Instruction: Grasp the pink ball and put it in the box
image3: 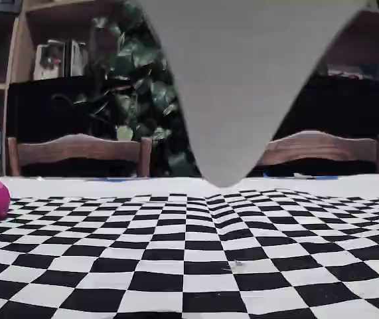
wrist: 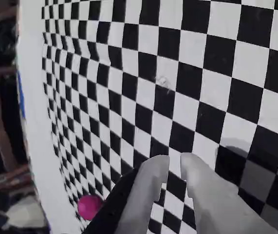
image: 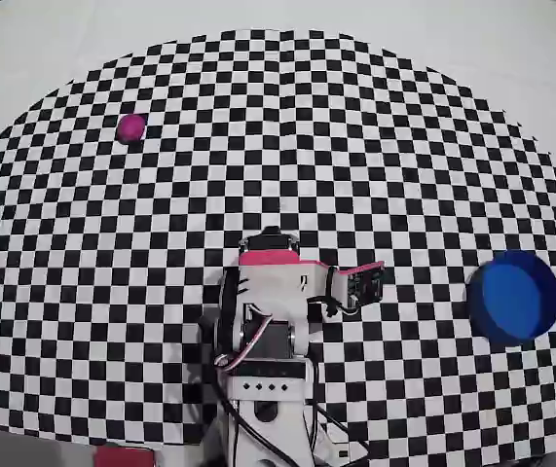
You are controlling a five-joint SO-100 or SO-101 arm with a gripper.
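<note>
Closest to you, your tool point(wrist: 174, 165) hangs empty over the checkered surface point(image: 375, 146) near the arm's base with its fingers nearly together, just a thin gap between them, so I'd say you're only starting the reach. Next move calls for opening up and swinging toward the pink ball point(image: 132, 126), which sits far out at the overhead view's upper left, close to the checkered edge, so don't nudge it off. There's open room all the way there, and the blue box point(image: 514, 296) waits well apart at the right.
</note>
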